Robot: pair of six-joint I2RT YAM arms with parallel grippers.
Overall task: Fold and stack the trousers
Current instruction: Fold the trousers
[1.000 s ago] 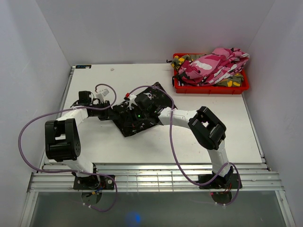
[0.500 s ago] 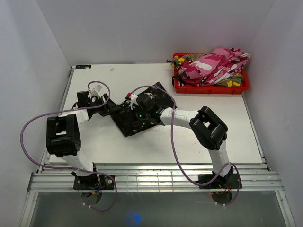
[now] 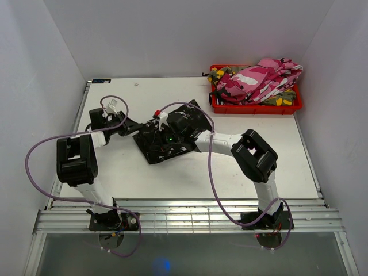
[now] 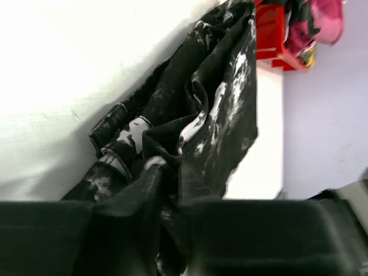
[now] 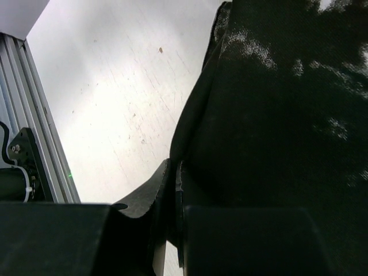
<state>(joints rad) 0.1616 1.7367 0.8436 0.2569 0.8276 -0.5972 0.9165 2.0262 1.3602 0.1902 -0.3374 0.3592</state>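
The black trousers (image 3: 154,150) with white splotches lie bunched at the middle of the white table (image 3: 241,123). My left gripper (image 3: 127,125) is at their left corner, low over the table. In the left wrist view its fingers are shut on a fold of these trousers (image 4: 218,115), the left gripper (image 4: 169,172) pinching the cloth. My right gripper (image 3: 157,133) lies on top of the heap. In the right wrist view the right gripper (image 5: 172,172) is shut, with the edge of the black trousers (image 5: 276,115) running into the narrow slit between its fingers.
A red bin (image 3: 256,109) at the back right holds pink-white camouflage trousers (image 3: 259,80) over green-yellow ones (image 3: 221,73). That bin (image 4: 270,34) also shows in the left wrist view. Aluminium rails (image 3: 190,218) run along the near edge, and white walls close in the sides.
My left gripper opened, moved back, and shut again on the trousers' left corner, drawing it out. The right gripper hardly moved.
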